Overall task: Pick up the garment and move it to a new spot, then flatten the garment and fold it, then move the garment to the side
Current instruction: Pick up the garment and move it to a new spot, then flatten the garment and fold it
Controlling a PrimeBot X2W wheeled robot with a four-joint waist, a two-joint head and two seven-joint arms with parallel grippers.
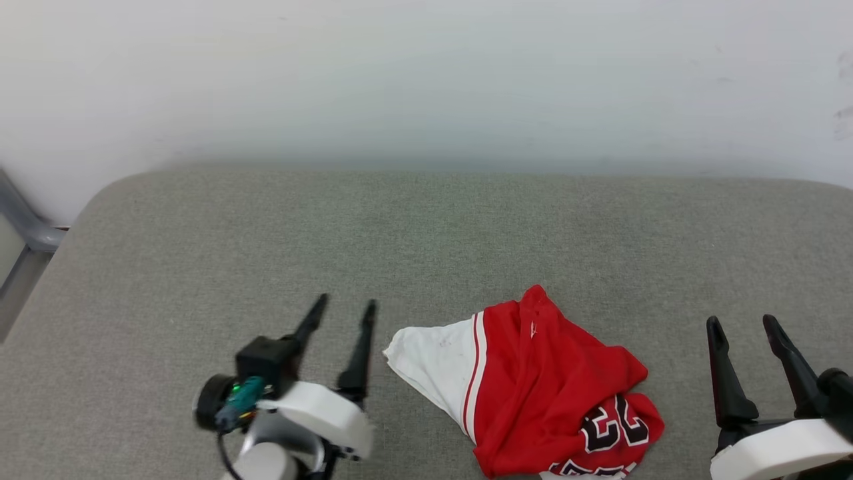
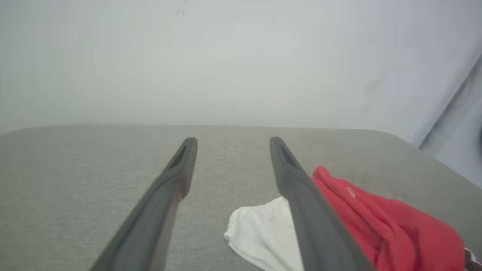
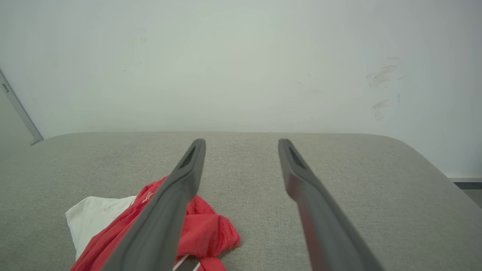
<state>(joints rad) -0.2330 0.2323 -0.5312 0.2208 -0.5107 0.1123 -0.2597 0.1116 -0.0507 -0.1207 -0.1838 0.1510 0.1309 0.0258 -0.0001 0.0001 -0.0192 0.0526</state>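
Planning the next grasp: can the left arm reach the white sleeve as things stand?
Probably yes: the open left gripper sits beside the garment, its white sleeve nearest, bare grey surface between, nothing covering it.

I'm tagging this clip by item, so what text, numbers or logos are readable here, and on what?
"23": black white-edged digits, upside down in the head view, on the crumpled red garment.
Black lettering at that view's bottom edge: cut off, unreadable.
Small white mark near the garment's upper fold: too small to read.
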